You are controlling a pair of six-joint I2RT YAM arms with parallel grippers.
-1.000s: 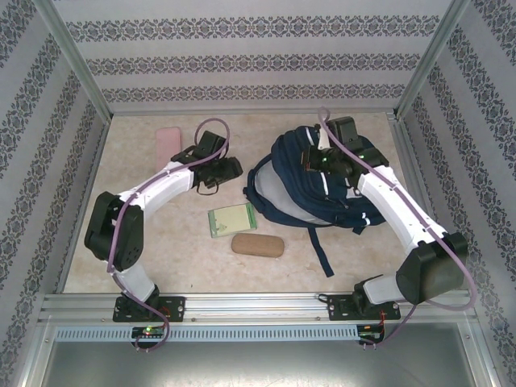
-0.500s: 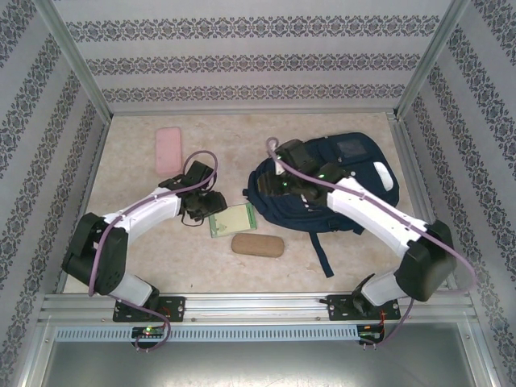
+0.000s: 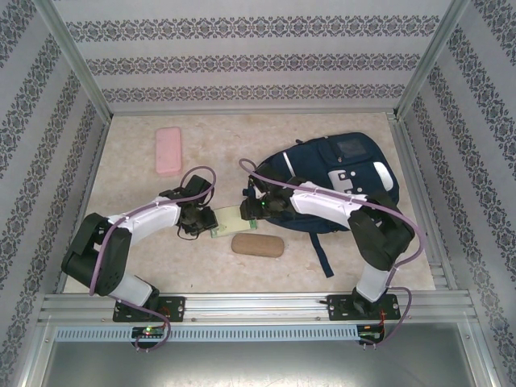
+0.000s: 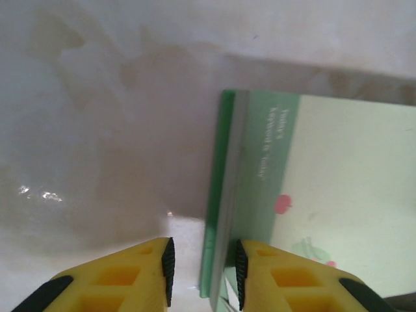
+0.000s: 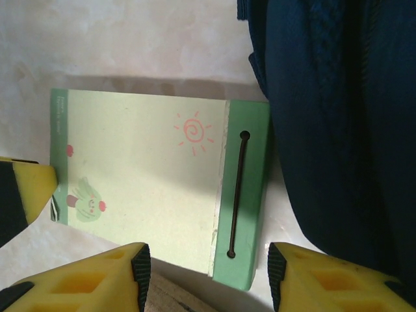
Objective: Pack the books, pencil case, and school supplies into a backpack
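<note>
The table point(image 3: 129, 242) carries the navy backpack point(image 3: 339, 181), which lies flat with its grey front patch facing up and a dark strap trailing from its near edge. Everything else sits to the backpack's left. The pale green notebook point(image 3: 232, 219) lies flat just beside the backpack's left flank, with its elastic-band side turned toward the fabric; the right wrist view point(image 5: 143, 175) does not settle whether the two touch. A pink oblong pad point(image 3: 168, 150) lies well apart from the backpack, farther left and toward the back wall. A brown oval case point(image 3: 258, 245) lies near the backpack's near-left corner. The right gripper point(image 3: 251, 211) reaches out across the backpack's left edge and hangs over the notebook side closest to the backpack, its fingers point(image 5: 130, 276) spread wide and holding nothing. The left gripper point(image 3: 208, 222) is at the notebook side farthest from the backpack; its jaws stand only narrowly apart, straddling that edge point(image 4: 218, 195), and a sliver of table shows between one pad point(image 4: 168, 263) and the cover, so no pinch is seen.
</note>
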